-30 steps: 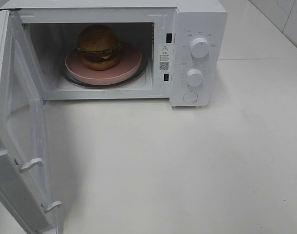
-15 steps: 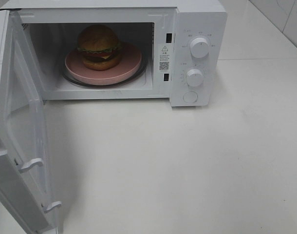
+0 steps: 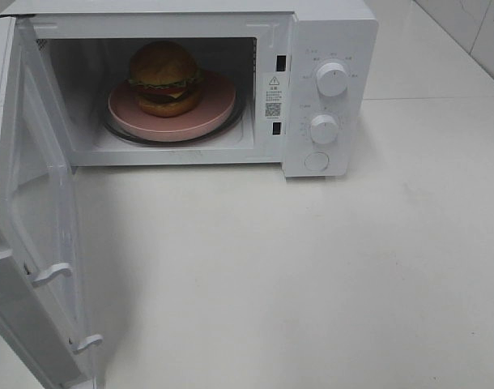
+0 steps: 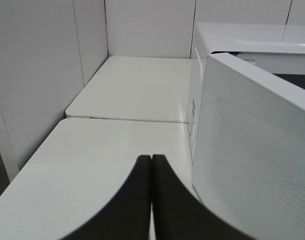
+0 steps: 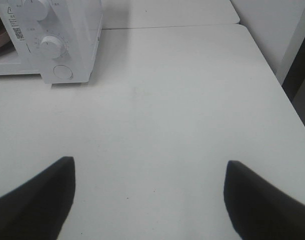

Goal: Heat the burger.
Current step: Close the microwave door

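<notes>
The round golden-brown burger [image 3: 164, 77] sits on a pink round plate [image 3: 215, 105] inside the white microwave [image 3: 332, 32], whose door [image 3: 36, 267] is open. The left end effector [image 4: 151, 162] is closed and empty; the right end effector [image 5: 150, 164] stands wide over the white table [image 3: 312, 267].

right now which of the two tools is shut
The left tool: its two dark fingers press together with no gap, beside the open microwave door. The right tool has its fingers spread wide apart.
</notes>
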{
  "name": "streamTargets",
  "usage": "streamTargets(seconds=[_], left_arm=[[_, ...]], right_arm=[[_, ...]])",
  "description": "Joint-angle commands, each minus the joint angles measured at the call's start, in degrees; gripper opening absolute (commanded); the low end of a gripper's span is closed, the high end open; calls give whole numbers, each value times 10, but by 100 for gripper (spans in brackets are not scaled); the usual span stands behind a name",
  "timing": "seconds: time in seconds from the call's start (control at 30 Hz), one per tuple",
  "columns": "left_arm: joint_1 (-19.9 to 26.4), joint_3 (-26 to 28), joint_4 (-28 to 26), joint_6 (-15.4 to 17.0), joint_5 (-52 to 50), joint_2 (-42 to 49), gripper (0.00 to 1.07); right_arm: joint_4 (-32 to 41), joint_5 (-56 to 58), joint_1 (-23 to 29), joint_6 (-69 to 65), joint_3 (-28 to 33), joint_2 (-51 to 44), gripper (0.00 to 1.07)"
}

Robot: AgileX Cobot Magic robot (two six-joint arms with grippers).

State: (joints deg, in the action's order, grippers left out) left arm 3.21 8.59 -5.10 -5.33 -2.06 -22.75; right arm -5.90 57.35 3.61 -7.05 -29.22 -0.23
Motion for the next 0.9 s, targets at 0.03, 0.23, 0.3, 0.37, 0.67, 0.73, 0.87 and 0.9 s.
streamTargets(seconds=[0.03,0.23,0.3,0.37,0.67,0.73,0.87,0.9], left_arm=[[-4,-1,-5,5,-35,-32,0],[-4,-1,-4,18,-107,-132,0],[-4,-1,4,26,-127,-162,0],[-4,-1,34,53,-160,-207,0],[-4,-1,276,230,-309,-317,0],[-4,-1,319,250,-348,-347,0],[-4,-1,364,262,-378,-403,0],[-4,-1,364,262,-378,-403,0]], right_arm=[[2,-3,-3,6,0,-14,76],[2,-3,-3,6,0,-14,76],[2,-3,-3,6,0,-14,76],[2,-3,-3,6,0,-14,76],[2,-3,-3,6,0,-14,76],[2,-3,-3,6,0,-14,76],[2,-3,-3,6,0,-14,76],[2,-3,-3,6,0,-14,76]])
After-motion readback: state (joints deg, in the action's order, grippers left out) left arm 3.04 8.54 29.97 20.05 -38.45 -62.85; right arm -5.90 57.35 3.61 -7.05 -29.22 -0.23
